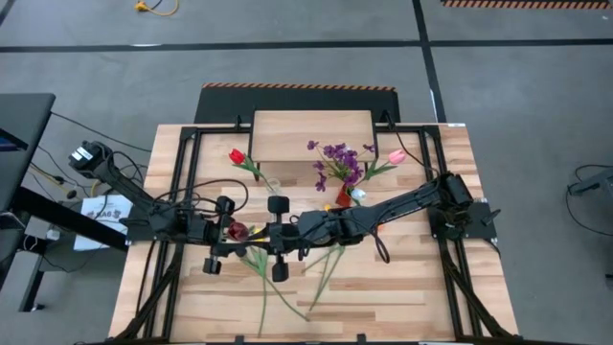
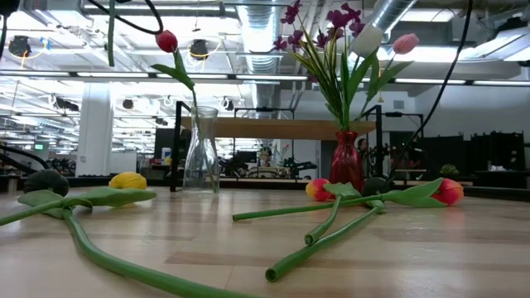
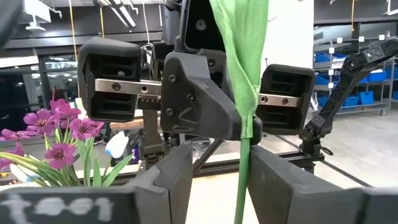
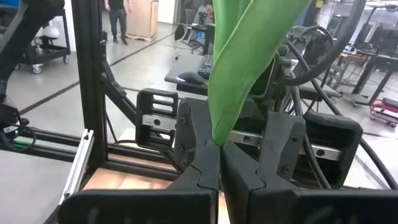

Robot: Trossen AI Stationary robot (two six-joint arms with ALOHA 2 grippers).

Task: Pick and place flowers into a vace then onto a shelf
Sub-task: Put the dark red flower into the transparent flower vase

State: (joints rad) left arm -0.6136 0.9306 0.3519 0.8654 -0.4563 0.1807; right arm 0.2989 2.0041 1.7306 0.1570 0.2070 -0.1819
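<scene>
We are two dark arms meeting over the middle of a slatted wooden table (image 1: 402, 287), handing a tulip from one claw to the other.

Our right gripper (image 4: 219, 163) is pressed together, pinching the tulip's green leaf (image 4: 249, 56), so the flower hangs from it in mid-air.

Our left gripper (image 3: 214, 180) faces it, fingers spread with the stem (image 3: 242, 174) running between them but touching neither. We judge it is about to close so the left arm can carry the flower alone.

Behind us, a red vase (image 2: 346, 159) already holds a purple sprig (image 2: 319, 21) with white and pink tulips, and a clear vase (image 2: 201, 153) holds one red tulip.

The shelf (image 1: 312, 134) stands at the table's far edge, just behind both vases, with nothing on it.

More tulips lie loose on the table: yellow (image 2: 127, 180), orange (image 2: 318, 189), red (image 2: 448, 191).
</scene>
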